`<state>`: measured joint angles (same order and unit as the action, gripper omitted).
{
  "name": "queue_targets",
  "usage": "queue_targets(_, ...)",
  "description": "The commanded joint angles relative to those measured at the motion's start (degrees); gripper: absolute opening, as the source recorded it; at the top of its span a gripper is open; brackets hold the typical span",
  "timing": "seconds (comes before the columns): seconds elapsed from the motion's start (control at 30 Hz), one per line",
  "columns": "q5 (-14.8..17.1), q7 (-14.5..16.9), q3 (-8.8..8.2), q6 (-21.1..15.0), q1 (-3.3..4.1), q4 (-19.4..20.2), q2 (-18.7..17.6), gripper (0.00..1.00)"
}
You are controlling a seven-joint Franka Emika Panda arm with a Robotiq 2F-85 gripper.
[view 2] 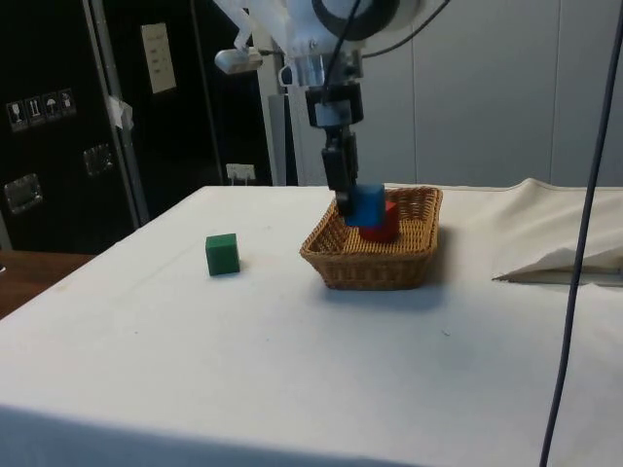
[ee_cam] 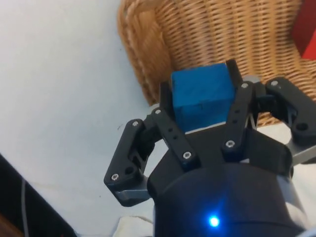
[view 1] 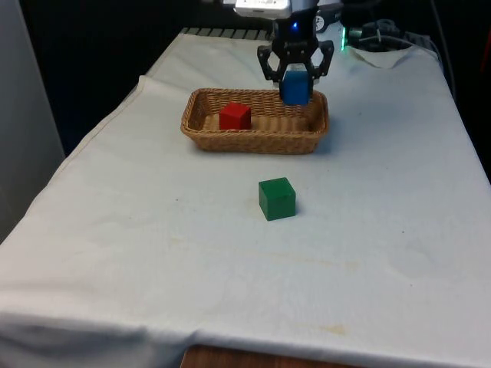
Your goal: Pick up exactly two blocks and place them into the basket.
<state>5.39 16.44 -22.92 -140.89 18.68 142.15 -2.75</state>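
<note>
My gripper [view 1: 295, 86] is shut on a blue block [view 1: 294, 87], holding it just above the wicker basket [view 1: 253, 136] at its end on the front view's right. From the side, the blue block [view 2: 367, 205] hangs over the basket [view 2: 375, 265] with the gripper [view 2: 348, 206] above it. In the wrist view the blue block [ee_cam: 202, 95] sits between the fingers [ee_cam: 170, 129] over the basket's woven floor [ee_cam: 222, 34]. A red block [view 1: 235, 116] lies inside the basket toward the front view's left. A green block [view 1: 277, 198] stands on the cloth in front of the basket.
A crumpled fold of white cloth [view 2: 560, 263] lies beyond the basket in the side view. Cables [view 1: 383, 34] sit at the table's far end on the front view's right. The table's near edge [view 1: 245, 349] runs across the front view's foreground.
</note>
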Motion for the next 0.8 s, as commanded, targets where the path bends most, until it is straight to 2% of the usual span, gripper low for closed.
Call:
queue_targets(0.0, 0.9, 1.1, -0.06, -1.1, -0.17, 0.3, -0.3, 0.03)
queue_targets(0.1, 1.3, 2.4, -0.4, -2.8, -0.23, 0.7, -1.4, 0.03)
queue_targets(0.13, 0.3, 1.3, -0.46, -1.8, -0.06, 0.5, -1.1, 0.03)
queue_targets(0.2, 1.8, 3.9, -0.69, -4.5, -0.34, 1.0, -2.6, 0.03)
queue_targets(0.37, 3.7, 6.6, -0.97, -7.7, -0.4, 1.6, -4.9, 0.03)
queue_targets(0.43, 3.2, 6.1, -1.26, -7.3, -0.29, 1.4, -5.4, 0.03)
queue_targets(0.47, 4.3, 7.0, -0.92, -8.8, -0.4, 1.8, -5.7, 0.03)
queue_targets(0.6, 5.2, 7.3, -0.63, -9.8, -0.46, 1.9, -6.4, 0.03)
queue_targets(0.63, 5.3, 7.3, -0.57, -9.9, -0.46, 1.9, -6.5, 0.06)
queue_targets(0.73, 5.6, 7.4, -0.57, -9.9, -0.46, 1.9, -6.6, 0.35)
queue_targets(0.77, 5.6, 7.4, -0.57, -9.9, -0.46, 1.9, -6.6, 0.35)
